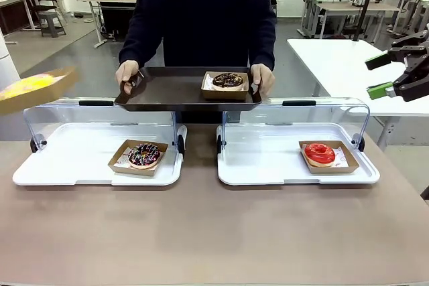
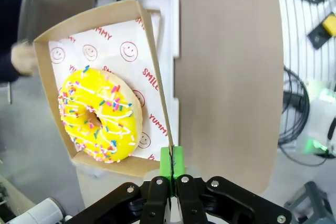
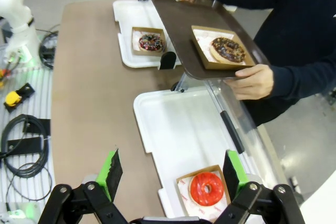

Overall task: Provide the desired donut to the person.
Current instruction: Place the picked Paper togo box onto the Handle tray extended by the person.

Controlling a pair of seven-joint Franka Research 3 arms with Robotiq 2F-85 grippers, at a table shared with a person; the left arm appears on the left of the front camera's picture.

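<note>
While the left gripper (image 2: 171, 169) pinches the wall of the yellow donut's box (image 2: 157, 82), the donut (image 2: 100, 114) lies just beyond its fingertips. Spread wide, the right gripper (image 3: 170, 169) hovers above the red donut (image 3: 206, 188).

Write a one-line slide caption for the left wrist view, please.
Left gripper pinches the wall of a cardboard tray holding a yellow sprinkled donut.

Yellow donut (image 1: 30, 86) motion-blurred, its box (image 1: 40, 95) cut by left edge (front view); carrying pincer hidden.
</note>
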